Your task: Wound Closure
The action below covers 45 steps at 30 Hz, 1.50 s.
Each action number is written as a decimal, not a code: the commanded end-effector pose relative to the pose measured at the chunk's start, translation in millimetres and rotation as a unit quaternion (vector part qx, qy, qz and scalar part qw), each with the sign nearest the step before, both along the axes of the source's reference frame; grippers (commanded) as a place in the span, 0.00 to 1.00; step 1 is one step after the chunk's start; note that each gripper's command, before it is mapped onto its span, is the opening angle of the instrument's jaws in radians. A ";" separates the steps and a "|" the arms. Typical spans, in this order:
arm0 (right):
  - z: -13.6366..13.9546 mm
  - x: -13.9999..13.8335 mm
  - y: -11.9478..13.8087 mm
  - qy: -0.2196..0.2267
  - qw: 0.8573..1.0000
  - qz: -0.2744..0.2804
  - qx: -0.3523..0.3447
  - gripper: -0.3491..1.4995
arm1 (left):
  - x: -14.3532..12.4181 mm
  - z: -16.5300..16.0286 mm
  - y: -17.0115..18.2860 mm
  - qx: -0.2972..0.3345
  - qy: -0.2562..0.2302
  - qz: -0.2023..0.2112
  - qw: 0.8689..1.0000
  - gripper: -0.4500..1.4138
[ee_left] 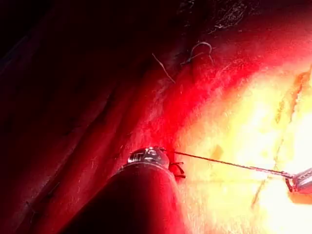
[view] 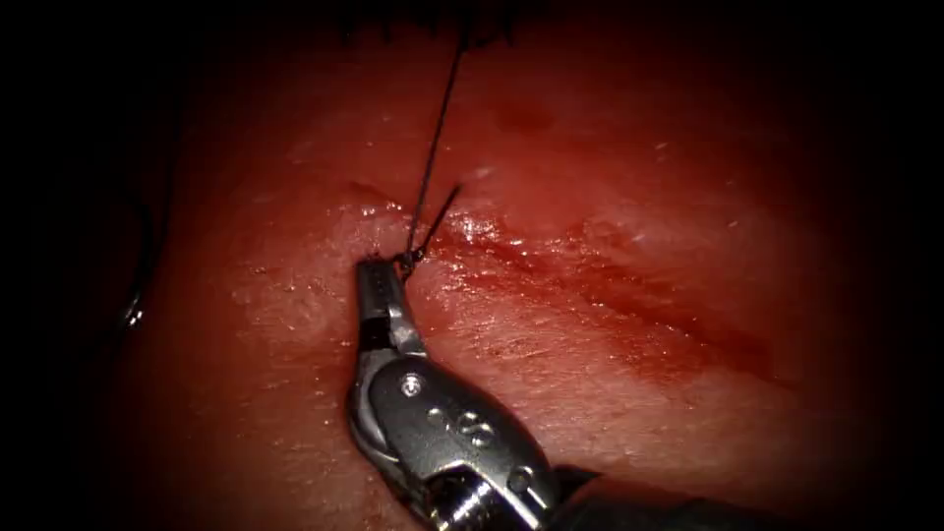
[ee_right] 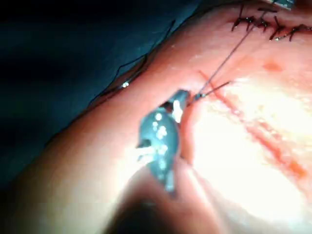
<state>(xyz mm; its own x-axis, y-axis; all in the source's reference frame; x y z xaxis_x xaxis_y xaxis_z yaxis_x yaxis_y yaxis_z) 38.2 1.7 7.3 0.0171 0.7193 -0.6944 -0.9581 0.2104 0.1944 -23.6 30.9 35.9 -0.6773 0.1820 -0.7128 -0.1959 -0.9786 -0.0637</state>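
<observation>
A: Endoscope view: right pincer (view: 395, 267), entering from below right, jaws closed at the near-left end of the cut (view: 610, 290) on the tissue (view: 688, 413). Shut on the thread (view: 436, 138) at a small knot; one strand taut toward the far edge, one short cut end (view: 444, 206) angled up right.

B: Needle?

A: Curved needle (view: 138, 295) lying in shadow well left of the cut, apparently free of the tissue, held by neither tool.

B: Left pincer?

A: Left wrist view: left tool (ee_left: 148, 156) seen from behind the shaft, thread (ee_left: 229, 165) running from beside its tip; jaw state impossible to tell.

B: Risks?

A: Probably tearing at the cut margin from excess tension on the taut strand; fraying or slipping of thread under a hard grip; needle easily lost in shadow.
</observation>
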 end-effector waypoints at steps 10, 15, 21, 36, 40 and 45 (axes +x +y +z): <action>0.4 -0.7 3.0 0.012 0.995 -0.076 -0.060 0.00 | -0.7 -0.4 2.2 -0.021 -0.007 -0.013 1.000 0.00; 1.0 -0.2 2.9 0.020 0.991 -0.108 -0.072 0.00 | -0.8 -1.0 3.5 -0.033 -0.010 -0.023 0.999 0.00; 1.8 1.0 2.0 0.028 0.989 -0.134 -0.054 0.00 | -1.8 -0.5 4.3 -0.061 0.003 -0.022 0.998 0.00; 2.8 1.6 0.8 0.048 0.985 -0.168 -0.001 0.00 | -2.8 0.0 6.1 -0.116 0.013 -0.025 0.993 0.00; 2.8 1.9 -0.2 0.053 0.984 -0.168 0.007 0.00 | -3.2 0.1 6.2 -0.120 0.015 -0.029 0.992 0.00; 2.3 1.9 -0.8 0.057 0.984 -0.171 0.011 0.00 | -3.6 0.2 6.3 -0.123 0.019 -0.030 0.992 0.00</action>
<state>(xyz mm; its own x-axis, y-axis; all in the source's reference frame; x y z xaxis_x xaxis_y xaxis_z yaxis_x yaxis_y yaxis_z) 39.7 1.4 9.2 0.1794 0.7010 -0.6902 -0.8052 0.5077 0.3063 -26.6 36.6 35.8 -0.6982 0.0496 -0.7141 -0.2523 -0.9506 0.1806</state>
